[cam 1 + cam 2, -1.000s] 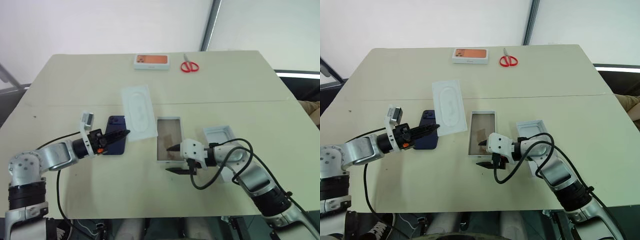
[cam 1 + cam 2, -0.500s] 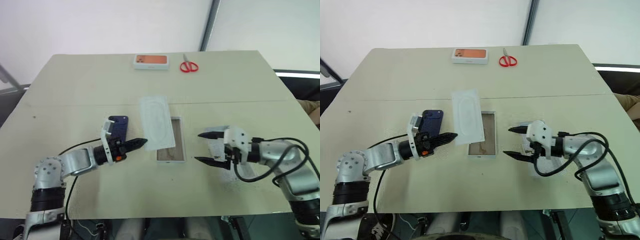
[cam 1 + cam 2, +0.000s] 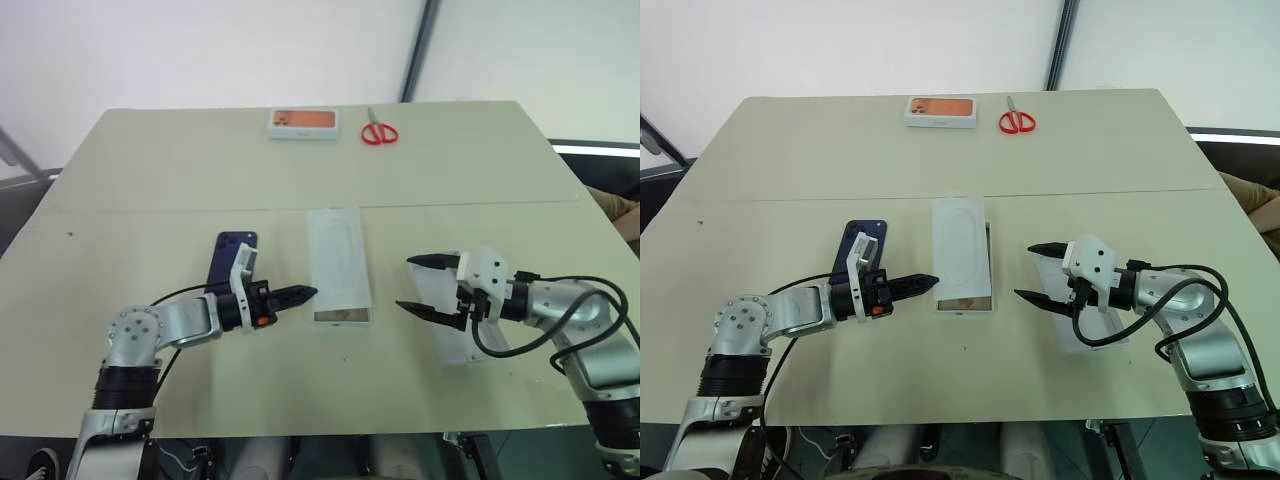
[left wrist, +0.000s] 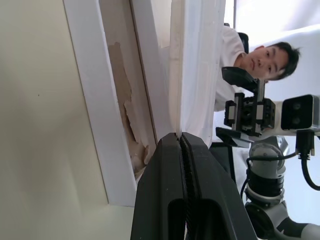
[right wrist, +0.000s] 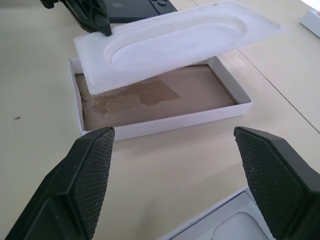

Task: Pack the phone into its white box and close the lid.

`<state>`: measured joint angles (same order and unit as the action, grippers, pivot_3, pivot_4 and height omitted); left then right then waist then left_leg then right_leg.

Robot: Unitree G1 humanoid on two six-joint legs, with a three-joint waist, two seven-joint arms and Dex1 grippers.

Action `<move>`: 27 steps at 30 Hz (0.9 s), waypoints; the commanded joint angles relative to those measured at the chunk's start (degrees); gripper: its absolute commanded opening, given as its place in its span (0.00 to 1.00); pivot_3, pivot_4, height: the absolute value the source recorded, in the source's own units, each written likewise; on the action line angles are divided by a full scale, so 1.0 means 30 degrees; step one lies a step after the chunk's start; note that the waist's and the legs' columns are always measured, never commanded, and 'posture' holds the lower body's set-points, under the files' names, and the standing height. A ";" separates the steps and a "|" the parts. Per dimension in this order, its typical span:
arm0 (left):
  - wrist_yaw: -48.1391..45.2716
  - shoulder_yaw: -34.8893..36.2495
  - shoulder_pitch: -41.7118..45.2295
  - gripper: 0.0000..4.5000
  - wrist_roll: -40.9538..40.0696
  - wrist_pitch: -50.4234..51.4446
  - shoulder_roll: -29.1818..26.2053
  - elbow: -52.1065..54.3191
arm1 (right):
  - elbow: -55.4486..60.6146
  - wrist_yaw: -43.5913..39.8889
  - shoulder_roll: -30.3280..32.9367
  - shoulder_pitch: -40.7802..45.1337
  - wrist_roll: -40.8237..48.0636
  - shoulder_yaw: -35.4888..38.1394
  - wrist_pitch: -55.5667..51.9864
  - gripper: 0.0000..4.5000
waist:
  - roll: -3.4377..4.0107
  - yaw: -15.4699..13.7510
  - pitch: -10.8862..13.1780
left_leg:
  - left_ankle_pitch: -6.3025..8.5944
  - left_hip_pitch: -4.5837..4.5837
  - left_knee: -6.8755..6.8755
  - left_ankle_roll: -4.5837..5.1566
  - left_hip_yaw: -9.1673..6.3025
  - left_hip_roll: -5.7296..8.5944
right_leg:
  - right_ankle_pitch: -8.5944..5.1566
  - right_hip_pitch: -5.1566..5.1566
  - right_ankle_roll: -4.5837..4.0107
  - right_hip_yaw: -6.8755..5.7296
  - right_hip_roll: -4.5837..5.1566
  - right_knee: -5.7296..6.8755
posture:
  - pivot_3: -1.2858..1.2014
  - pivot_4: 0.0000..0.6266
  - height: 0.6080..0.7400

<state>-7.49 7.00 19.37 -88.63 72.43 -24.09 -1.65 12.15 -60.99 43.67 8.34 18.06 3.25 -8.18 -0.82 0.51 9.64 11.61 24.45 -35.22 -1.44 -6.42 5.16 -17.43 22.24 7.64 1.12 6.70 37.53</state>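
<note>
The white box (image 3: 346,316) lies open at the table's middle, its brown floor showing. My left gripper (image 3: 310,292) is shut on the edge of a white moulded inner tray (image 3: 338,252) with an oval recess and holds it tilted over the box. In the right wrist view the tray (image 5: 175,42) hovers above the box (image 5: 160,107). The dark blue phone (image 3: 230,258) lies back up left of the box, partly behind my left wrist. My right gripper (image 3: 405,284) stands open right of the box, above the far end of the white lid (image 3: 468,325), which lies inside up.
At the far edge of the table sit an orange-topped box (image 3: 303,122) and red scissors (image 3: 379,131). A person (image 4: 260,55) shows beyond the table in the left wrist view.
My left gripper has carried the inner tray rightward from beside the phone to over the box. My right gripper has drawn back from the box's near end to the right, over the lid.
</note>
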 commanded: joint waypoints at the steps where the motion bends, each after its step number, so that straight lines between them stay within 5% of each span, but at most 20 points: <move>1: -0.0392 0.0019 0.0214 0.00 0.0100 0.0313 -0.0031 0.0232 | 0.0307 0.0271 -0.0108 0.0183 -0.0089 0.0066 0.0497 0.89 | 0.0000 0.0012 0.0000 | 0.0000 0.0000 0.0000 0.0000 0.0001 0.0000 | 0.0000 -0.0001 0.0000 0.0001 0.0000 0.0000 | 0.52 0.24 1.00; 2: -0.0430 0.0016 0.0164 0.00 0.0170 0.0354 0.0001 0.0298 | 0.0313 0.0322 -0.0150 0.0245 -0.0093 -0.0003 0.0511 0.89 | 0.0000 0.0013 0.0000 | 0.0000 0.0000 -0.0001 0.0000 0.0001 0.0000 | 0.0000 -0.0001 0.0000 0.0001 0.0000 0.0000 | 0.52 0.24 1.00; 10: -0.0745 0.0051 0.0242 0.88 0.0735 0.0529 0.0022 0.0612 | 0.0141 0.0494 -0.0217 0.0520 -0.0210 -0.0344 0.0626 0.90 | 0.0000 0.0018 0.0000 | 0.0000 0.0000 0.0000 0.0000 -0.0001 -0.0001 | 0.0000 0.0000 0.0000 -0.0001 -0.0002 0.0000 | 0.52 0.24 1.00; 22: -0.2326 0.0296 0.0581 0.88 0.2515 -0.0555 -0.0691 0.2689 | 0.0425 0.1988 -0.2120 0.3038 0.0513 -0.1418 -0.1796 0.90 | 0.0000 0.0082 0.0000 | -0.0003 -0.0001 0.0006 -0.0005 -0.0001 -0.0011 | 0.0000 0.0008 0.0000 0.0002 -0.0014 0.0002 | 0.52 0.24 1.00; 25: -0.3380 0.0860 0.0478 0.89 0.2843 -0.1091 -0.1096 0.3156 | 0.0371 0.2616 -0.2766 0.3814 0.0295 -0.1888 -0.2574 0.71 | 0.0001 0.0062 0.0000 | -0.0032 0.0002 0.0021 -0.0054 0.0000 -0.0011 | 0.0000 0.0020 -0.0001 0.0003 -0.0013 0.0003 | 0.52 0.24 1.00; 27: -0.3823 0.1129 0.0411 0.89 0.3640 -0.1728 -0.1489 0.3402 | 0.0143 0.3006 -0.3128 0.4219 -0.0359 -0.2587 -0.2745 0.47 | 0.0000 0.0053 0.0000 | -0.0027 0.0001 0.0015 -0.0045 0.0000 -0.0008 | 0.0000 0.0016 -0.0001 0.0003 -0.0011 0.0003 | 0.52 0.24 1.00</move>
<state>-17.26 8.58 20.44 -79.02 69.09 -27.68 6.54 11.21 -52.95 34.79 19.90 17.95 -3.63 -16.22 -0.82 0.67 9.64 11.54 24.45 -35.17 -1.56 -6.42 5.14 -17.43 22.29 7.64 1.13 6.67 37.54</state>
